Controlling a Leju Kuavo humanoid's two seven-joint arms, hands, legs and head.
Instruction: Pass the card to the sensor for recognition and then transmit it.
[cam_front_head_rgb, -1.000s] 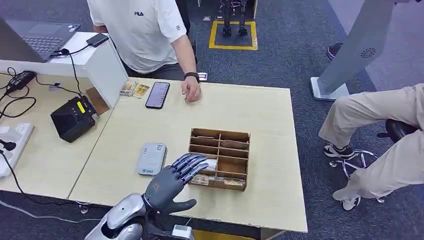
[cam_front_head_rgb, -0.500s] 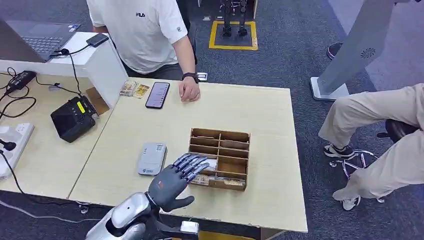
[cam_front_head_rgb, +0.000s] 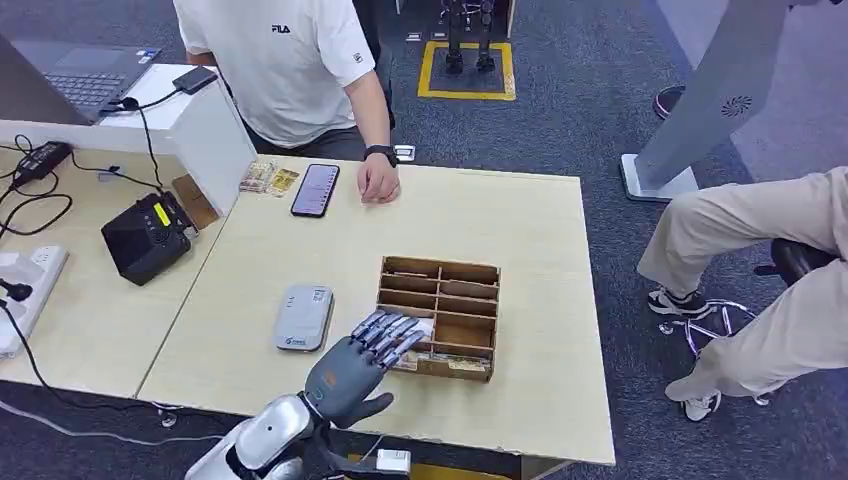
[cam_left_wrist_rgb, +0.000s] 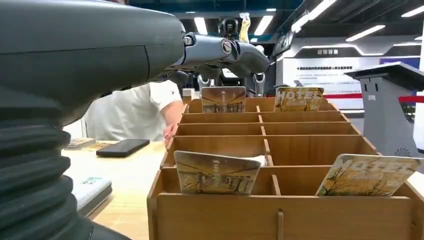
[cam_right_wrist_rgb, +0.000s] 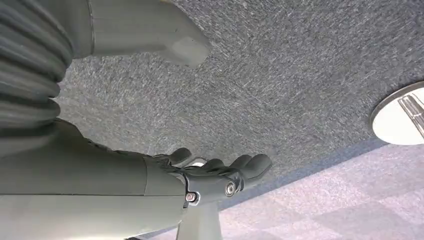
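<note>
From the head view, the left hand (cam_front_head_rgb: 352, 372) hovers empty, fingers spread, over the near-left corner of the wooden card box (cam_front_head_rgb: 470, 300); the left wrist view shows the nearest card (cam_left_wrist_rgb: 216, 173) upright in the box's near-left slot, just ahead of the fingers (cam_left_wrist_rgb: 235, 50); the right hand (cam_right_wrist_rgb: 220, 175) hangs empty above carpet, well away from the box.

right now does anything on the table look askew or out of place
Nothing stands out. The cards stand in the wooden organizer, the card reader lies flat beside it, and the left robot hand hovers open at the near slots.
</note>
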